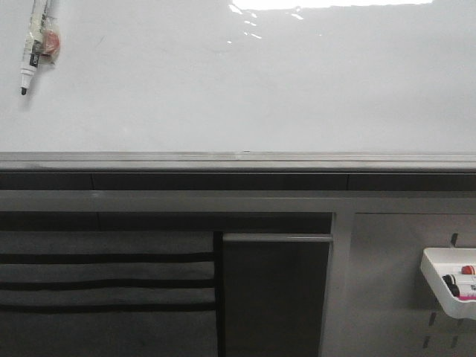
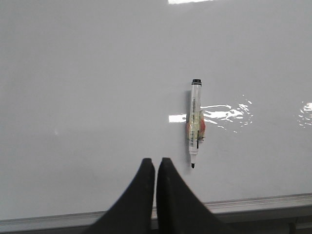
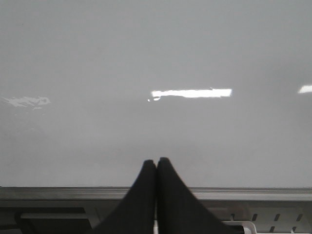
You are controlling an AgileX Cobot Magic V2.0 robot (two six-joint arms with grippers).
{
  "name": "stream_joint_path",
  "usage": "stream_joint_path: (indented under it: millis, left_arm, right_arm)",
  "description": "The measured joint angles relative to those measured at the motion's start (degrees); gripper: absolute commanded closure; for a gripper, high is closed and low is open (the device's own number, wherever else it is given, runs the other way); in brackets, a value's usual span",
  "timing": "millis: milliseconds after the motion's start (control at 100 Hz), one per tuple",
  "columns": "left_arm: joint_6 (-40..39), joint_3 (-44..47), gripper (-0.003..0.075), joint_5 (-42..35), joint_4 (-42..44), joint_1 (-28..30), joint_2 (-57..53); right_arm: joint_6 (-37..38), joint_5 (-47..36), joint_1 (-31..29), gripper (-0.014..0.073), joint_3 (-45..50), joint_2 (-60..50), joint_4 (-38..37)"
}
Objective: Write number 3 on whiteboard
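Note:
The whiteboard (image 1: 245,82) is a large glossy white board with glare and a grey rail (image 1: 238,160) along its lower edge. No number 3 shows on it; its surface is blank. A white marker (image 1: 35,46) with a black tip hangs tip-down at the board's upper left, and it also shows in the left wrist view (image 2: 195,124). My left gripper (image 2: 156,161) is shut and empty, short of the board, with the marker a little to its side. My right gripper (image 3: 156,160) is shut and empty, facing bare board (image 3: 156,58). Neither gripper shows in the front view.
Below the rail are grey panels with black slots (image 1: 104,279) and a dark panel (image 1: 275,294). A white tray (image 1: 450,286) with markers hangs at the lower right.

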Motion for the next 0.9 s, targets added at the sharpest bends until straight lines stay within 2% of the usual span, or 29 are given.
stream_joint_path:
  millis: [270, 360, 450, 540, 610, 670, 720, 900]
  left_arm:
    - [0.00, 0.00, 0.0736, -0.42, -0.24, 0.00, 0.00]
    - [0.00, 0.00, 0.0679, -0.52, -1.09, 0.00, 0.00]
    - [0.10, 0.00, 0.0521, -0.55, -2.08, 0.00, 0.00]
    - [0.10, 0.00, 0.0324, -0.64, -2.37, 0.00, 0.00]
    - [0.10, 0.00, 0.0247, -0.67, -2.50, 0.00, 0.00]
    - [0.10, 0.00, 0.0231, -0.77, -2.60, 0.00, 0.00]
    - [0.10, 0.00, 0.0242, -0.77, -2.72, 0.00, 0.00]
    - [0.10, 0.19, 0.0289, -0.89, -2.83, 0.00, 0.00]
  right_arm:
    - [0.00, 0.00, 0.00, 0.0659, 0.00, 0.00, 0.00]
    - [0.00, 0.00, 0.00, 0.0626, 0.00, 0.00, 0.00]
    - [0.00, 0.00, 0.00, 0.0504, 0.00, 0.00, 0.00]
    - [0.00, 0.00, 0.00, 0.0305, 0.00, 0.00, 0.00]
    - [0.00, 0.00, 0.00, 0.0146, 0.00, 0.00, 0.00]
    - [0.00, 0.00, 0.00, 0.0040, 0.00, 0.00, 0.00]
    - [0.00, 0.00, 0.00, -0.0006, 0.00, 0.00, 0.00]
    - [0.00, 0.04, 0.00, -0.0020, 0.00, 0.00, 0.00]
